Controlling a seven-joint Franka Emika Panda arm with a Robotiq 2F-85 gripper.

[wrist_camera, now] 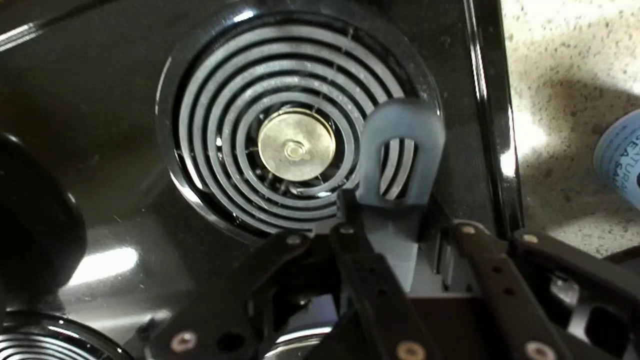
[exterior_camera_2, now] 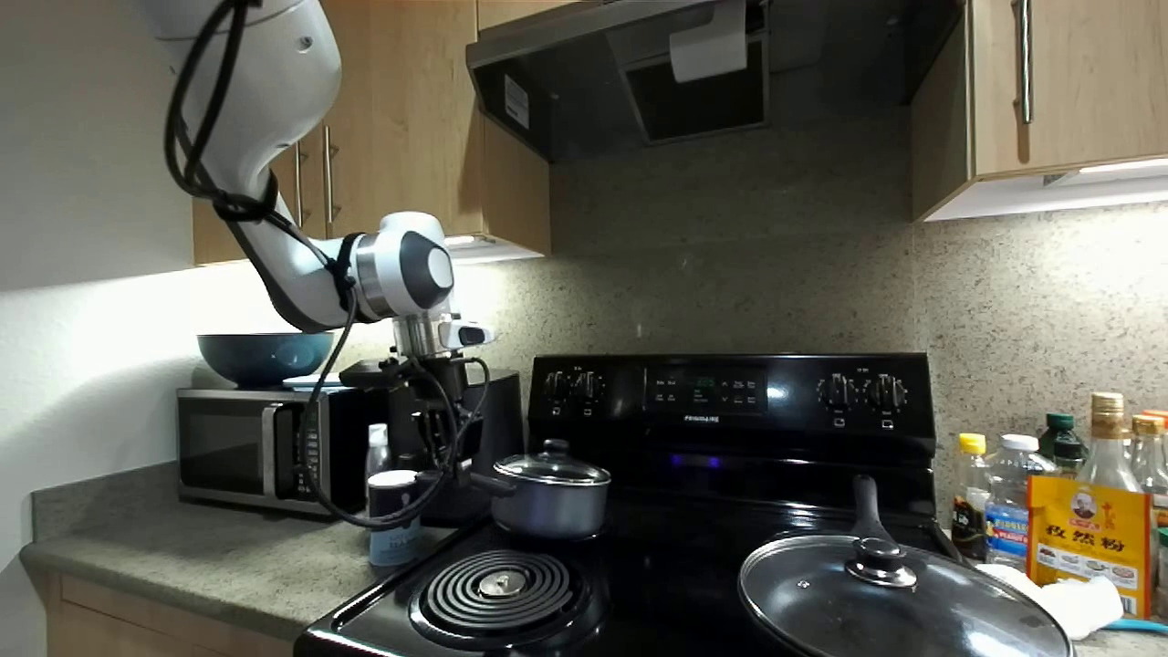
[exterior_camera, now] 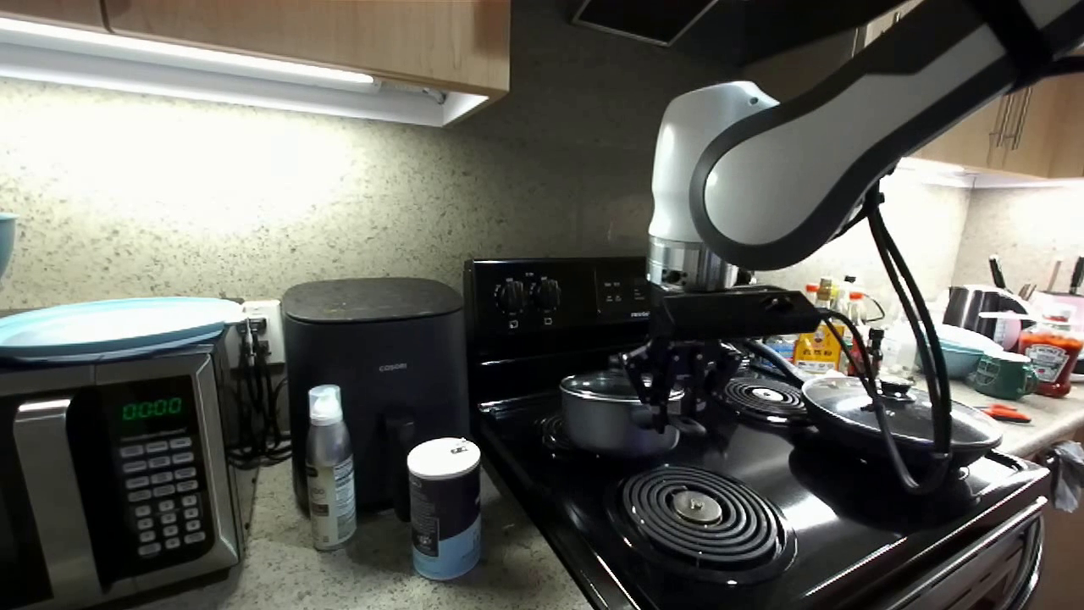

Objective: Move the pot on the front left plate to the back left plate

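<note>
The pot (exterior_camera_2: 552, 506) is over the stove's (exterior_camera_2: 675, 584) back left plate (exterior_camera: 553, 434), its handle (wrist_camera: 372, 162) clenched in the gripper (wrist_camera: 392, 207). Left of the stove, the countertop (exterior_camera_2: 210, 552) carries 1 microwave (exterior_camera_2: 224, 449) and 1 air fryer (exterior_camera: 373, 398).

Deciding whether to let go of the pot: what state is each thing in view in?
Pot: lidded, over the back left plate; whether fully seated, cannot tell
Gripper: shut on the pot's handle
Front left plate: uncovered, not glowing
Black pan: lidded
Microwave: shut, display lit
Under-cabinet light: on
Salt canister: upright
Spray bottle: upright
</note>
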